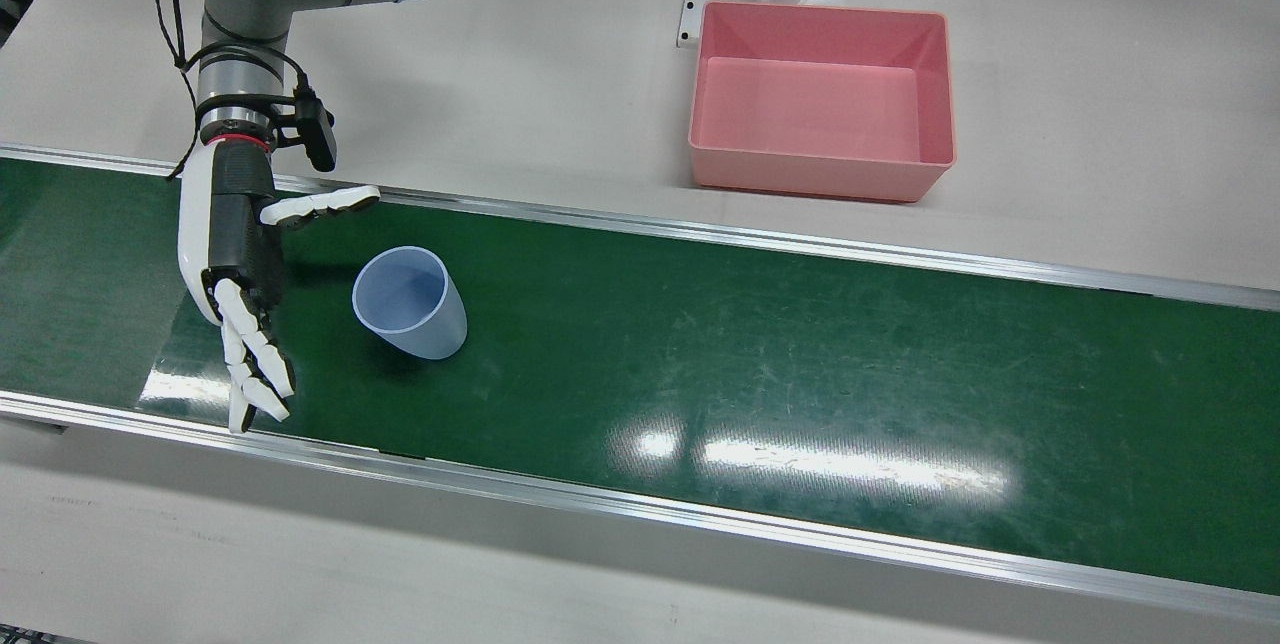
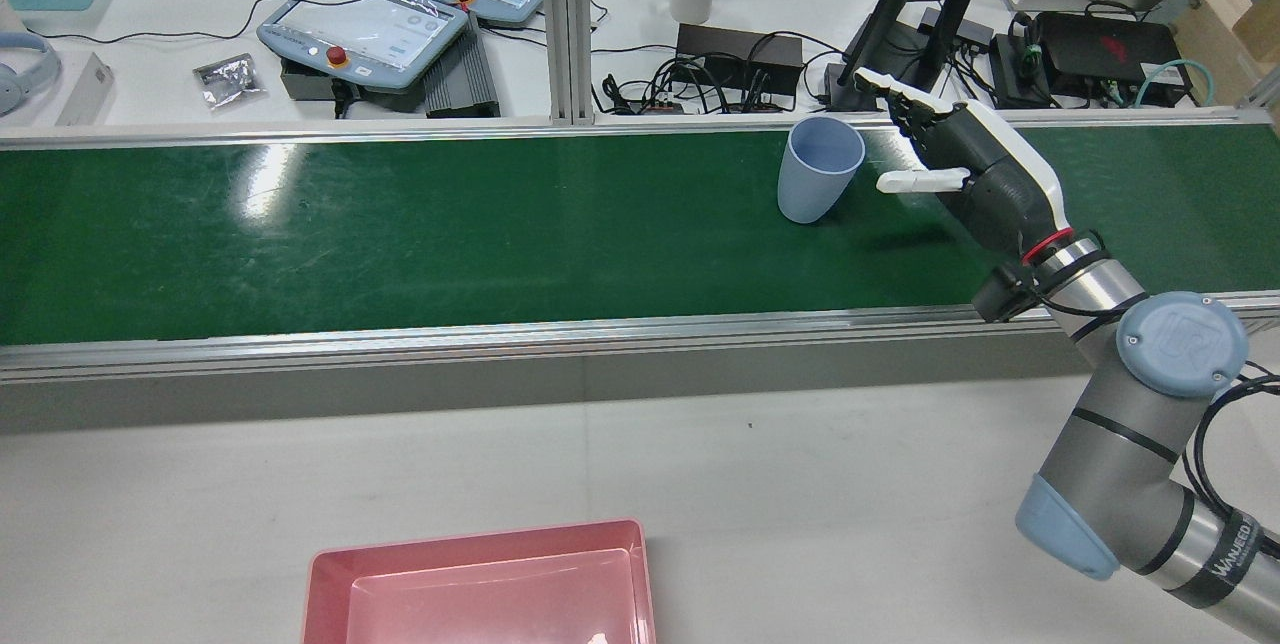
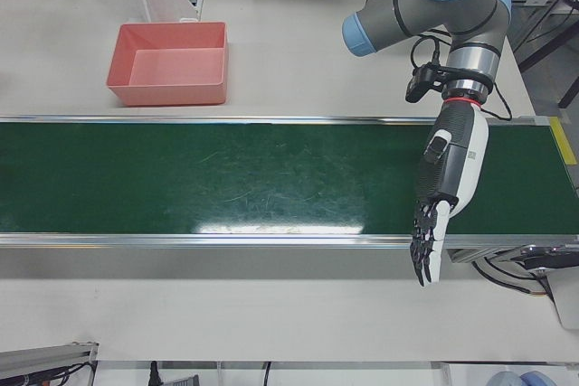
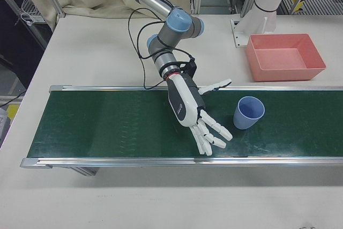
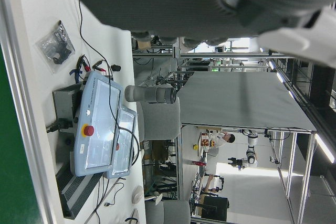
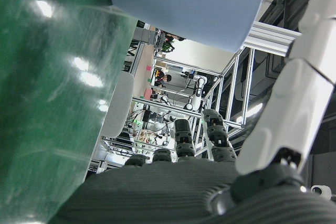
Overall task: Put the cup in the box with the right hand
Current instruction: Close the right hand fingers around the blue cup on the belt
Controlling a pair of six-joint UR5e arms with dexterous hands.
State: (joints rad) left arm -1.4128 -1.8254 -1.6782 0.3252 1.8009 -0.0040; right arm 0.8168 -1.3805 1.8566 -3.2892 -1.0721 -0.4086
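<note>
Right hand [image 1: 245, 269]: spread wide, empty, just beside the cup.
Cup [image 1: 410, 302]: upright on the green belt [image 1: 760, 364], untouched.
Approach: I slide in level, wrapping its wall evenly.
Box [image 1: 822, 102]: well apart, empty.
Left hand [image 3: 441, 192]: idle, fingers extended, empty.

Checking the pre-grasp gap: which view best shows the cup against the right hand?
The front view: the cup stands upright on the belt, clear of the open right hand. The rear and right-front views also show that gap, from lower angles; the right hand view shows only its wall; the left-front view misses it.
</note>
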